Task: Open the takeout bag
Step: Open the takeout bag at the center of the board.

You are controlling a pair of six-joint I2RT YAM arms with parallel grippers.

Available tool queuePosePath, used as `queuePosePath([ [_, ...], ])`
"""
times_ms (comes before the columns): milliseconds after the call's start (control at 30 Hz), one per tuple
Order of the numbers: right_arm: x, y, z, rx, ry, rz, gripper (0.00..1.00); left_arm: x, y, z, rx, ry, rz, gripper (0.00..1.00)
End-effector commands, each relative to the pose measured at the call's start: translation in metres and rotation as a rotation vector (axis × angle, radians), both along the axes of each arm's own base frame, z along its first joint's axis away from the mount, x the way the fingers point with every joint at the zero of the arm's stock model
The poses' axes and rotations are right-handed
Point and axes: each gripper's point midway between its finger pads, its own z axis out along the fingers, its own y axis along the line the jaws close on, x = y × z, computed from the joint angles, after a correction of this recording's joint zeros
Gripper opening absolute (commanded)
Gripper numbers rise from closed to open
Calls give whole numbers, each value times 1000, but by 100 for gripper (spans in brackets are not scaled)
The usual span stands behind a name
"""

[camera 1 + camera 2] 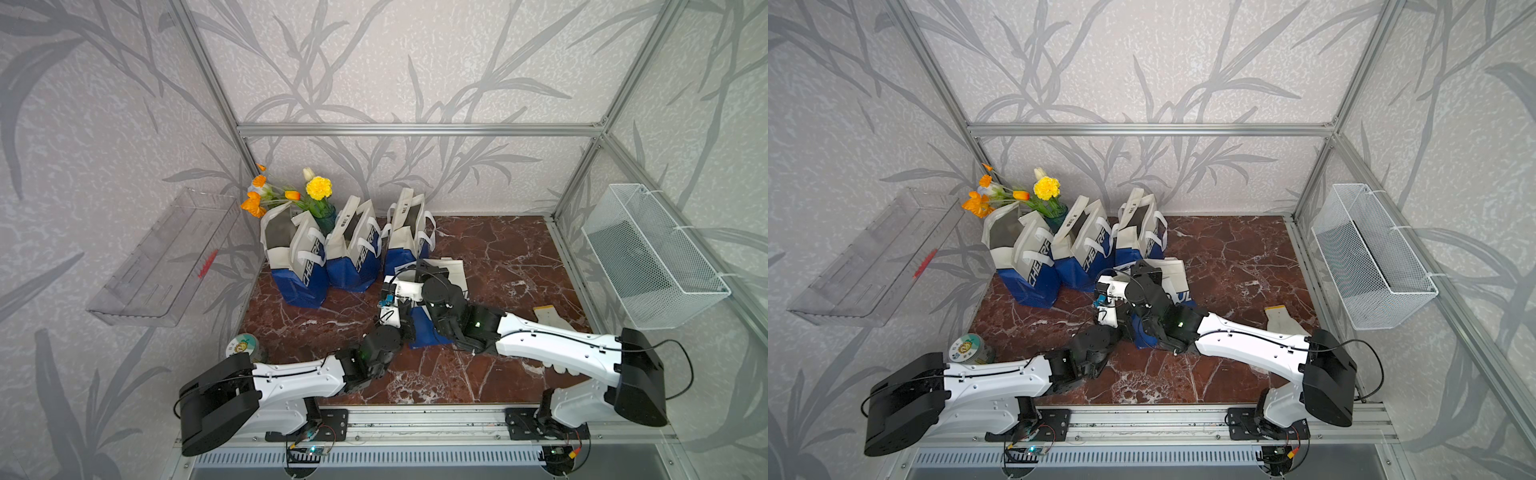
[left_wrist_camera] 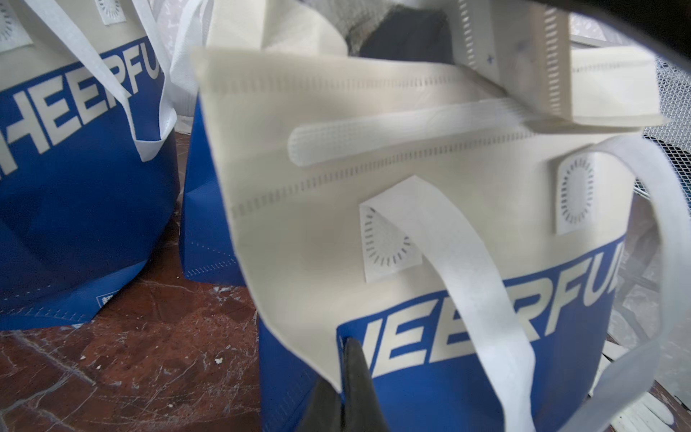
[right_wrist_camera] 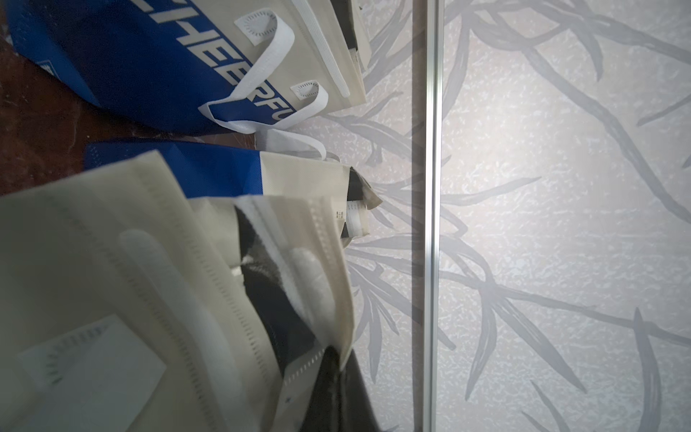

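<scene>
Fabric looks light and floppy; left gripper (image 2: 347,377) and right gripper (image 3: 334,377) each clamp takeout bag (image 2: 467,220) at cream rim flaps, good pull points.

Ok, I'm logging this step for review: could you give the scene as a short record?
handled item: blue and cream fabric takeout bag, in front of the others
left gripper: shut on its cream flap corner
right gripper: shut on its cream top edge
bag mouth: slightly parted, dark lining shows
other bags: three matching bags, upright and open, at the back
surface: red-brown marbled tabletop
also: round printed tin, near the left arm
</scene>
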Motion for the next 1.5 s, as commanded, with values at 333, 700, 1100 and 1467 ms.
queuePosePath([
  [333, 8, -12, 95, 158, -52, -59, 0, -14, 19, -68, 230, 141, -4, 0],
  [700, -13, -38, 86, 389, 226, -58, 18, -14, 12, -67, 240, 138, -15, 0],
  [1100, -73, -68, 23, 702, 436, 76, 56, -13, 3, -47, 235, 113, -29, 0],
  [1467, -97, -82, 47, 732, 305, 140, 58, -13, -6, -24, 216, 100, -51, 0],
])
